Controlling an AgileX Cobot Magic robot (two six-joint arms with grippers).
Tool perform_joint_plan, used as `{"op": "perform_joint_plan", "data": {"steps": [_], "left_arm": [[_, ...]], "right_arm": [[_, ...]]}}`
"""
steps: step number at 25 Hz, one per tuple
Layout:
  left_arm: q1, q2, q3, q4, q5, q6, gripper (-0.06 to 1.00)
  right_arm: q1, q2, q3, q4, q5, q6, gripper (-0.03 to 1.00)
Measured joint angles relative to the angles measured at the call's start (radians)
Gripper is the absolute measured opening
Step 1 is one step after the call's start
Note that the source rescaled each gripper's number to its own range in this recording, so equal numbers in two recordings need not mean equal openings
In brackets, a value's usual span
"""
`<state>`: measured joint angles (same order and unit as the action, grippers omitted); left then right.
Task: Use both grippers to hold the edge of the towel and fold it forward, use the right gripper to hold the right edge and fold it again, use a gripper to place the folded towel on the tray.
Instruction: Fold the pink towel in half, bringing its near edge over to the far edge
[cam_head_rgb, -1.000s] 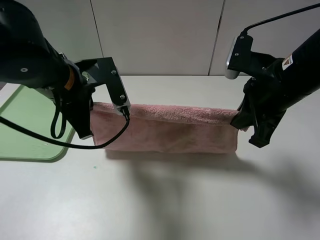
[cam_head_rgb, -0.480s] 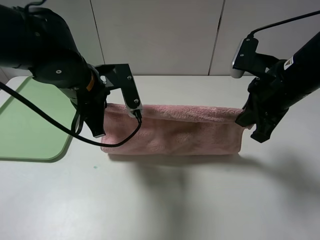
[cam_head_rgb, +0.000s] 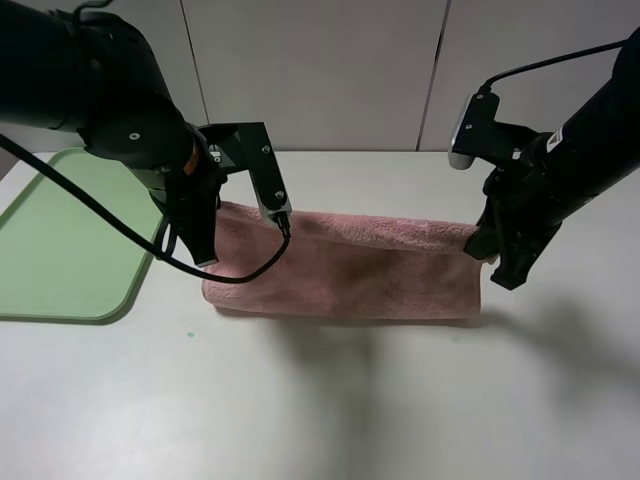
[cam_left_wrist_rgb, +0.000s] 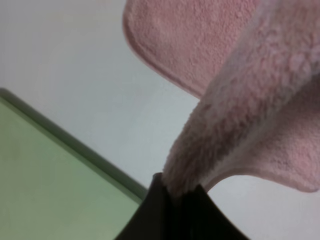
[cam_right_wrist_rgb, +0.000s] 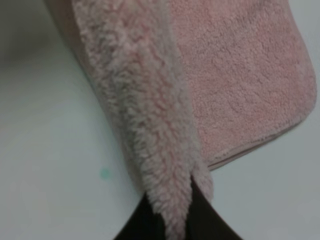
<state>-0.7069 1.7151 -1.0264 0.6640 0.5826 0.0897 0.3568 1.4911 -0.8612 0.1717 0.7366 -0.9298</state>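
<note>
The pink towel (cam_head_rgb: 350, 275) lies doubled over on the white table, its upper edge lifted and stretched between my two grippers. My left gripper (cam_head_rgb: 212, 212) is shut on the left end of that edge. The left wrist view shows its black fingertips (cam_left_wrist_rgb: 177, 197) pinching the fluffy towel (cam_left_wrist_rgb: 240, 115). At the right end of the same edge, my right gripper (cam_head_rgb: 480, 240) is also shut. Its tips (cam_right_wrist_rgb: 170, 220) clamp the towel's (cam_right_wrist_rgb: 235, 75) folded rim. The light-green tray (cam_head_rgb: 60, 260) sits flat at the far left, its rim (cam_left_wrist_rgb: 75, 150) just beside the left gripper.
White cabinet panels (cam_head_rgb: 310, 70) stand behind the table. A black cable (cam_head_rgb: 230, 275) loops from the left arm over the towel's left part. A small green speck (cam_head_rgb: 190, 333) marks the table in front of the towel.
The left arm has swung to the right and back, carrying the towel's left edge with it. The right arm shifted only slightly. Both grips held.
</note>
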Motion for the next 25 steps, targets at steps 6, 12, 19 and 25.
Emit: {"op": "perform_joint_plan", "data": {"steps": [6, 12, 19, 25], "left_arm": [[0.029, 0.031, -0.007, -0.001, -0.021, 0.000, 0.00], [0.077, 0.035, -0.011, -0.004, -0.060, 0.000, 0.00], [0.083, 0.035, -0.011, -0.003, -0.093, 0.003, 0.00], [0.084, 0.035, -0.011, -0.002, -0.100, 0.004, 0.00]], "right_arm": [[0.000, 0.034, 0.000, -0.001, -0.035, -0.008, 0.00], [0.000, 0.035, 0.000, 0.003, -0.102, -0.024, 0.00], [0.000, 0.035, 0.000, -0.001, -0.114, -0.025, 0.00], [0.000, 0.035, 0.000, -0.002, -0.119, -0.025, 0.00]]}}
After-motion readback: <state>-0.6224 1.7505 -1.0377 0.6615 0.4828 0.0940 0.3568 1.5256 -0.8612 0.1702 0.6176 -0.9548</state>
